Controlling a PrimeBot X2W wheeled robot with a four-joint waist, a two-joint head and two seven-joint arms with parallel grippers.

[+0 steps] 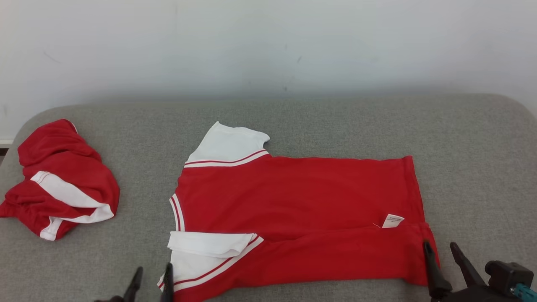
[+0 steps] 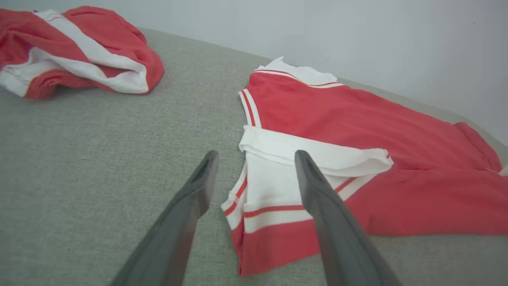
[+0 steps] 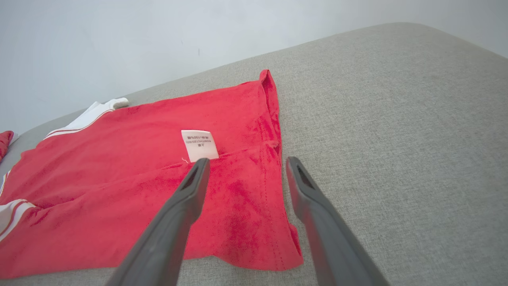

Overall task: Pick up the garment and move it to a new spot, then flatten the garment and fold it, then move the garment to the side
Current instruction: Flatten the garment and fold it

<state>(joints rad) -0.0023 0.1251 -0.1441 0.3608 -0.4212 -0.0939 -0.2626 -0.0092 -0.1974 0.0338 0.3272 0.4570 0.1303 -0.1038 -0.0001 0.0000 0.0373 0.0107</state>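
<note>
A red garment (image 1: 293, 197) with white sleeves lies spread on the grey cushion, its near long edge folded over toward the middle, a white label (image 1: 392, 220) showing near the hem. My left gripper (image 1: 152, 272) stands open at the near sleeve (image 2: 278, 178), nothing between its fingers. Over the hem's near corner (image 3: 254, 222) my right gripper (image 1: 440, 250) is open too, holding nothing. The garment (image 2: 357, 131) and its hem (image 3: 272, 119) lie flat, free of both grippers.
A second red and white garment (image 1: 58, 180) lies crumpled at the cushion's far left (image 2: 79, 51). The grey cushion (image 1: 474, 167) has bare fabric to the right of the hem and behind the garment. A pale wall (image 1: 268, 46) rises behind.
</note>
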